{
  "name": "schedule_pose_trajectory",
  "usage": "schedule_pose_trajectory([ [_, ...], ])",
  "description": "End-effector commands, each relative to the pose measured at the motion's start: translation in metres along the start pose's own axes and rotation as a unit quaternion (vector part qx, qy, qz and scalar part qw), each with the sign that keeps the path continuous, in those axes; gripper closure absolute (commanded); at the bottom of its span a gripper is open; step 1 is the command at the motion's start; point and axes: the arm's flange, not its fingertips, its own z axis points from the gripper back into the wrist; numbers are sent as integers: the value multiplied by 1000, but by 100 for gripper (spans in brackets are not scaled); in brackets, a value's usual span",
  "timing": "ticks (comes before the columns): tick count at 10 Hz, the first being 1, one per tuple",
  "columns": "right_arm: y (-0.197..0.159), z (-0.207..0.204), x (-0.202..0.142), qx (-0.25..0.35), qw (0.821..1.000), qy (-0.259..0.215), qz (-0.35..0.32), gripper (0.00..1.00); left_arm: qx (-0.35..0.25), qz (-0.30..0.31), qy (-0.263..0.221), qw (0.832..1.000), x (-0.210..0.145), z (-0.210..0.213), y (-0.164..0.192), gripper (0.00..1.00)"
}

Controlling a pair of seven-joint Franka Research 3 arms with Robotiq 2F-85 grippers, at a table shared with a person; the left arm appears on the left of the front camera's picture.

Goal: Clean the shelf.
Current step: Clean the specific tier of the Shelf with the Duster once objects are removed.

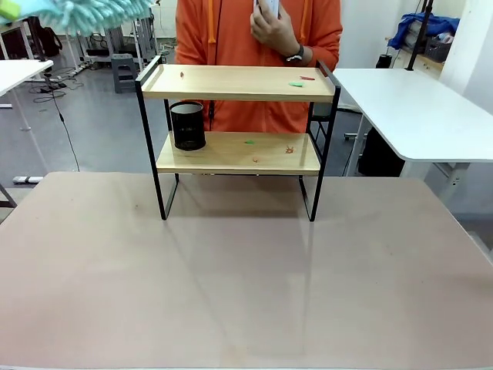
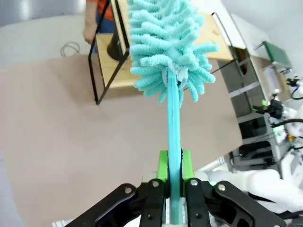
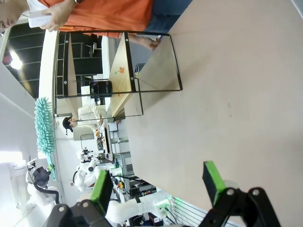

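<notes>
The shelf stands at the far middle of the tabletop. It has two light wooden boards in a black frame. Small red and green scraps lie on its top board, and a few more scraps on the lower one. A black cup sits at the lower board's left end. My left gripper is shut on the handle of a teal fluffy duster, held high above and left of the shelf. The duster's head shows at the top left. My right gripper is open and empty, well short of the shelf.
A person in an orange hoodie stands right behind the shelf holding a phone. White tables stand at the right and left. The grey-brown tabletop stretches wide in front of the shelf.
</notes>
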Motion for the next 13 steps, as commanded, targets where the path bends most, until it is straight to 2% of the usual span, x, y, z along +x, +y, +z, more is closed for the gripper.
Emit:
schedule_pose_trajectory([
  [1, 1, -1, 1, 11, 1000, -6, 8, 0, -6, -11, -18, 1000, 27, -41, -15, 88],
  [2, 1, -1, 1, 11, 1000, -6, 8, 0, 1, -9, -22, 1000, 37, -58, -17, 88],
  [5, 1, -1, 1, 11, 1000, -6, 8, 0, 41, 17, 13, 999, 54, -102, -7, 88],
  [9, 1, -1, 1, 11, 1000, -6, 8, 0, 104, 29, -19, 994, 59, -138, -3, 88],
  [13, 1, -1, 1, 11, 1000, -6, 8, 0, 131, 15, 23, 991, 49, -167, -2, 88],
])
